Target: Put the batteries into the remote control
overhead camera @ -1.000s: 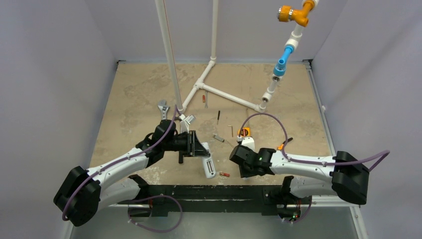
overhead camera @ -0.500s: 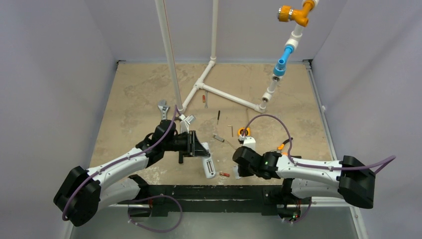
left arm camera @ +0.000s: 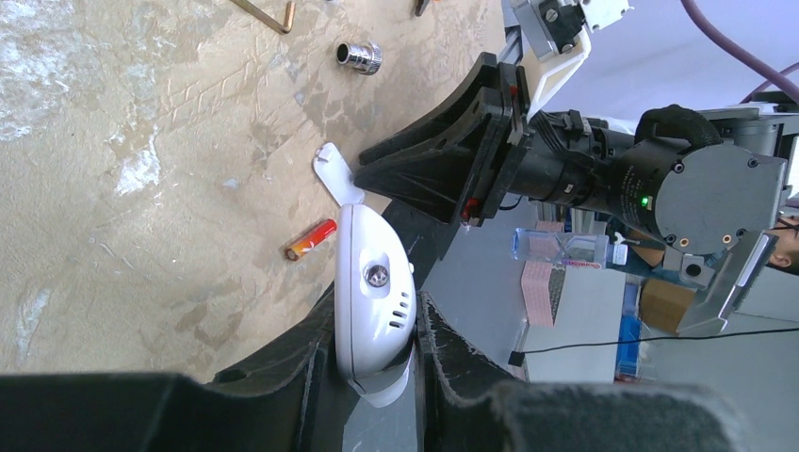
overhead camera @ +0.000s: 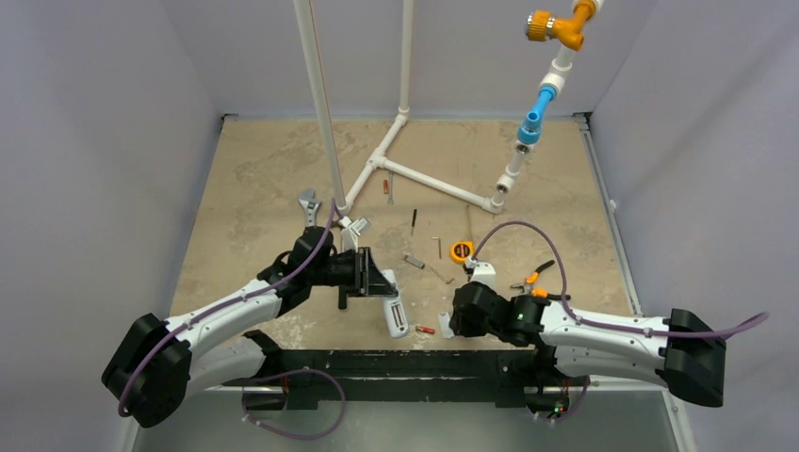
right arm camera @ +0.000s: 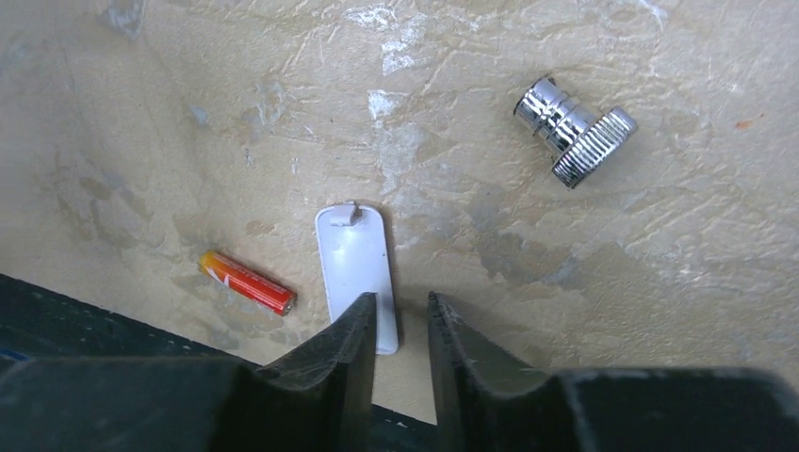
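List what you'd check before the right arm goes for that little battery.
1. Remote control held firm: ok. The left gripper is shut on it.
2. Battery cover off: ok. It lies flat on the table.
3. Battery free to grasp: ok. It lies alone beside the cover, not touching it.
4. Right gripper empty: ok. Its jaws stand narrowly apart with nothing between them.
5. Right gripper lined up on the battery: not ok. Its tips hover at the cover's end, and the battery is off to one side.
6. Remote's battery recess turned where a battery can go in: cannot tell, since it is hidden in every view.
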Robot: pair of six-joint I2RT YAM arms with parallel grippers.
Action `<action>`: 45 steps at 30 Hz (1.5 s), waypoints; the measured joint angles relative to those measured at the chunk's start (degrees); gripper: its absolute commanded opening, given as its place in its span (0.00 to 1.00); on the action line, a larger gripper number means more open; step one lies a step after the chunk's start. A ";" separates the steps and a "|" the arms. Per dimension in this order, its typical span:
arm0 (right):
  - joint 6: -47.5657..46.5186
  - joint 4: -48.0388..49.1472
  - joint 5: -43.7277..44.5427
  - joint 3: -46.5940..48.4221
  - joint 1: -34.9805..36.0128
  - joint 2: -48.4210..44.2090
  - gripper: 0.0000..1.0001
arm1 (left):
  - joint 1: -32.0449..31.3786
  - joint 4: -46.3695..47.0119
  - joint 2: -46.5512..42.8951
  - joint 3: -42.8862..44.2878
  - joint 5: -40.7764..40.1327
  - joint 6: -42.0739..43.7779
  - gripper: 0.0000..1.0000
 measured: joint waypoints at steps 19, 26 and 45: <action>3.34 10.29 -2.84 -2.23 0.00 2.23 0.34 | 0.00 -0.09 0.02 0.00 0.00 0.02 0.00; 2.80 8.61 -2.80 1.53 0.00 8.20 0.19 | 0.00 -0.13 0.02 0.00 -0.02 0.02 0.00; -0.66 -9.75 5.22 3.72 0.50 -3.45 0.26 | 0.17 -2.10 -1.88 0.00 -0.76 0.02 0.00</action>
